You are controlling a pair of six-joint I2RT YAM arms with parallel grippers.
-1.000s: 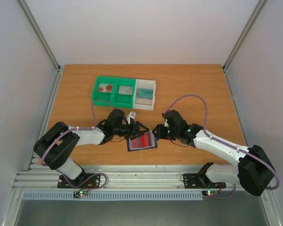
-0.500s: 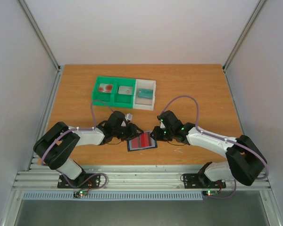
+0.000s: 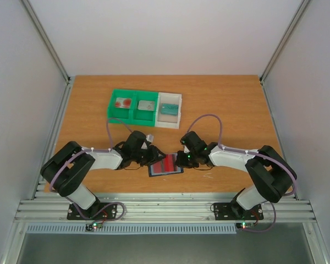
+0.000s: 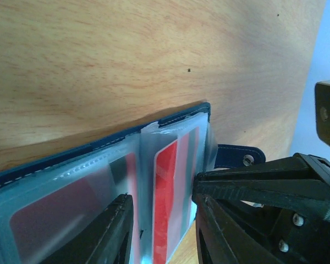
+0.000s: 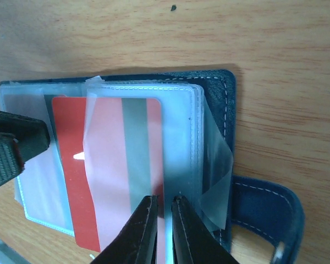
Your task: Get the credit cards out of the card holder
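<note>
Right wrist view: at six o'clock the right tool (image 5: 164, 220) pinches a clear plastic sleeve (image 5: 71, 165). Left tool (image 4: 160, 212), jaws apart, should grip the red credit card; pull straight out.

Stitched leathery card holder (image 5: 225, 104), glossy plastic sleeves (image 5: 182, 126), wood-grain table (image 5: 275, 44).

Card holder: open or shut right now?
Open. The card holder lies spread flat on the table, its clear sleeves and a red credit card exposed, side tab unfastened.
</note>
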